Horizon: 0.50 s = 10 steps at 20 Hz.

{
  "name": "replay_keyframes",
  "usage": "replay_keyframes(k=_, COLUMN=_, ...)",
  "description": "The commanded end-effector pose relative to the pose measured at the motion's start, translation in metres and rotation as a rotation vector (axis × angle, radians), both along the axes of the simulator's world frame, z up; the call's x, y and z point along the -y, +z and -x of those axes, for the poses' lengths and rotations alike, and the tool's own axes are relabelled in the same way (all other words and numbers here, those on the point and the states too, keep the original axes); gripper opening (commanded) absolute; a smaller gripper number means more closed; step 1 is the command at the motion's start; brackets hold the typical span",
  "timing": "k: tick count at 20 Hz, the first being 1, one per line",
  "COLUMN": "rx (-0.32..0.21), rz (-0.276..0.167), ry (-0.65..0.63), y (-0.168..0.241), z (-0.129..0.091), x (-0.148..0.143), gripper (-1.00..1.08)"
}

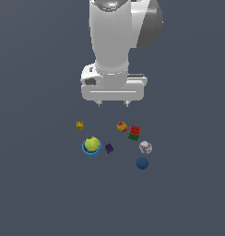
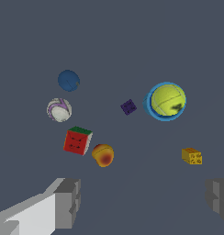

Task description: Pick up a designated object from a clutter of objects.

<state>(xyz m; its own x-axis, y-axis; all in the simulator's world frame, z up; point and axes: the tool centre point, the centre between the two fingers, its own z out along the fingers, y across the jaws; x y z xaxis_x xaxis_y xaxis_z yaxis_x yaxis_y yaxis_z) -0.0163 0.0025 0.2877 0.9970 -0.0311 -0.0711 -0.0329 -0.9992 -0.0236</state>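
The orange-yellow fruit (image 1: 122,126) with a reddish patch lies on the grey floor, right beside the red-green block (image 1: 134,132). In the wrist view the fruit (image 2: 103,155) sits next to the block (image 2: 77,141). My gripper (image 1: 113,104) hangs open and empty above the floor, behind the fruit and slightly toward the exterior view's left. Its two fingers (image 2: 68,202) show wide apart in the wrist view, with nothing between them.
A yellow-green ball (image 1: 91,144) rests in a blue cup (image 1: 91,152). A purple cube (image 1: 109,148), a white patterned ball (image 1: 145,147), a dark blue ball (image 1: 142,162) and a small yellow cube (image 1: 79,125) lie around the fruit.
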Motion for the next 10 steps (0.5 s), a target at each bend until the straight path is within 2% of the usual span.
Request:
replay_keyframes(k=1, rx=0.000, rz=0.000, ry=0.000, y=0.000, z=0.000, x=0.000, gripper=1.00)
replay_keyframes(k=10, rx=0.021, rz=0.008, ry=0.074, y=0.011, z=0.000, x=-0.026, gripper=1.00)
